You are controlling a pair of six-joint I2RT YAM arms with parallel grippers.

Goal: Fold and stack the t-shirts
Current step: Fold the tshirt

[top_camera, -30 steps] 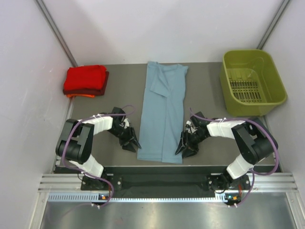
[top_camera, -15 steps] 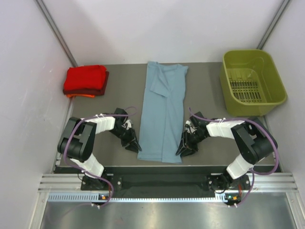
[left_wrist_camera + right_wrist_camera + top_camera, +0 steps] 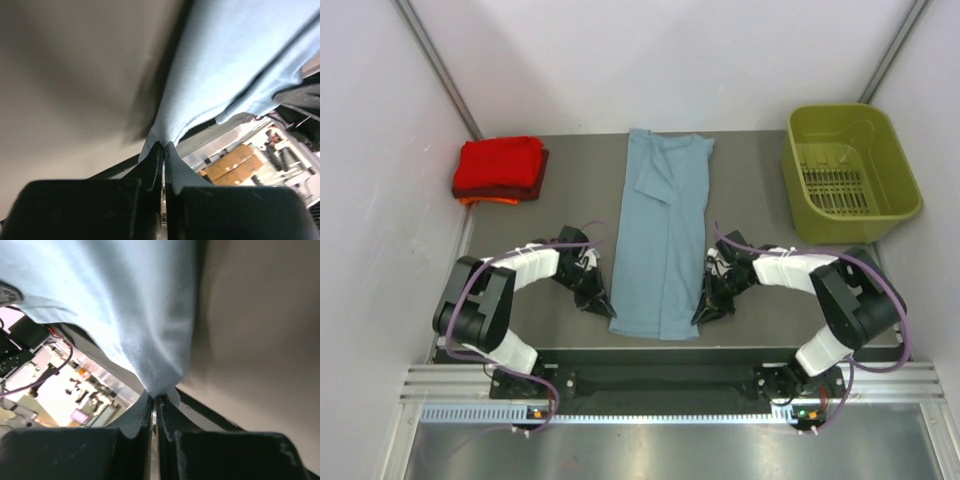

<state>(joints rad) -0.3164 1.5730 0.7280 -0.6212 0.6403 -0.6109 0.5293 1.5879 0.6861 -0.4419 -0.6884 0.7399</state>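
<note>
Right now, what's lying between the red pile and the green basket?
Seen from above, only the blue shirt lies between the red pile and the basket, with bare table on either side.

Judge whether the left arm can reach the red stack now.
Probably not yet: the left gripper is shut on the blue shirt, though only bare table separates it from the red stack.

Text on the plain dusty grey-blue cloth t-shirt (image 3: 662,240): none can be read.
Text on the folded stack of red and orange cloth t-shirts (image 3: 500,168): none can be read.
Text on the olive-green plastic basket (image 3: 895,160): none can be read.
Markings on the brown cardboard boxes (image 3: 235,162) beyond the surface edge: too blurred to read.
</note>
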